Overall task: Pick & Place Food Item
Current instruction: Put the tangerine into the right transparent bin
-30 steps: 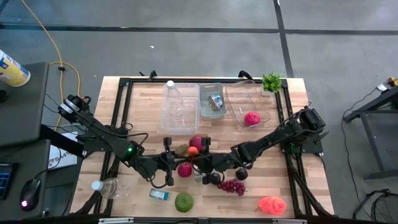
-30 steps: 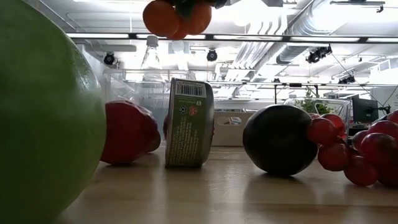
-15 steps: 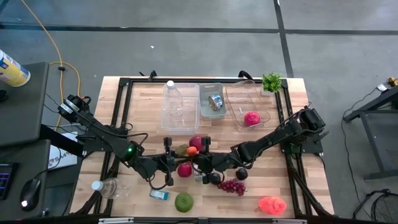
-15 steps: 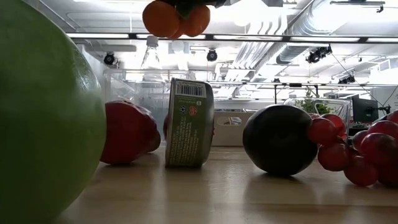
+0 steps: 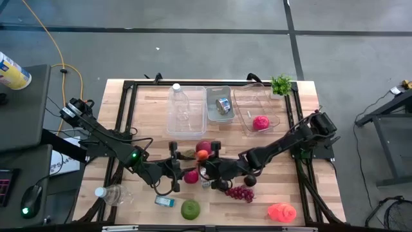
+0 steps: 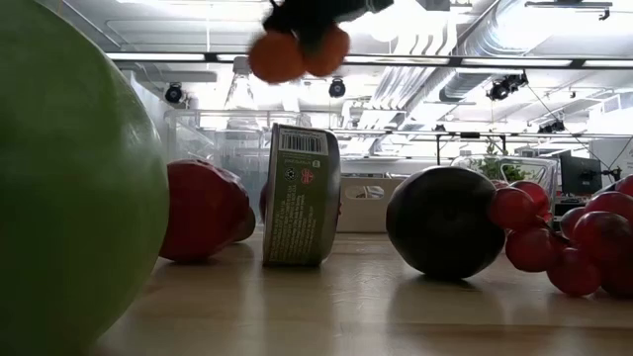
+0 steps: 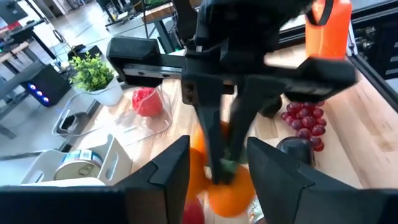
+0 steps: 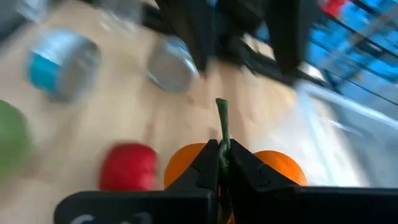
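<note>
Risk: pair of oranges (image 6: 300, 53) hanging above mid-table, over the tin can (image 6: 302, 195), is swinging on just the green stem (image 8: 221, 129). Right gripper (image 8: 221, 163) is pinching that stem tight; it could slip or snap. Left gripper (image 7: 217, 163) is standing parted around the fruit (not gripping), could knock it. Hard to make out: oranges in high view, wrist views smeared.

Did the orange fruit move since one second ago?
Yes. In the low view, the orange fruit shifted right and slightly down, now nearly above the fixed green can.
</note>
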